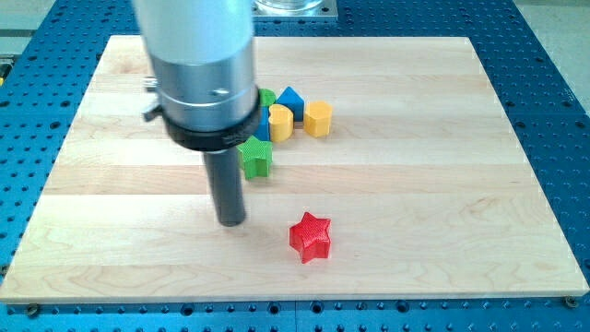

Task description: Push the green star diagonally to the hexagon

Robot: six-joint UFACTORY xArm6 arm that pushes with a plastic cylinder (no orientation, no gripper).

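The green star (255, 156) is found on the wooden board (442, 184), below and to the view's left of a cluster formed by a yellow hexagon (318, 119), a yellow heart (280, 122) and a blue block (290, 100), close to the heart yet apart from the hexagon. No fingers are fitted and nothing is held; my tip (231, 220) is set down just below and left of the star, seemingly not touching it. The diagonal push is judged largely outstanding, and a red star (311, 237) lies clear of the path.

Tool tip (231, 221) below-left of green star (255, 156), yellow hexagon (318, 119) upper right
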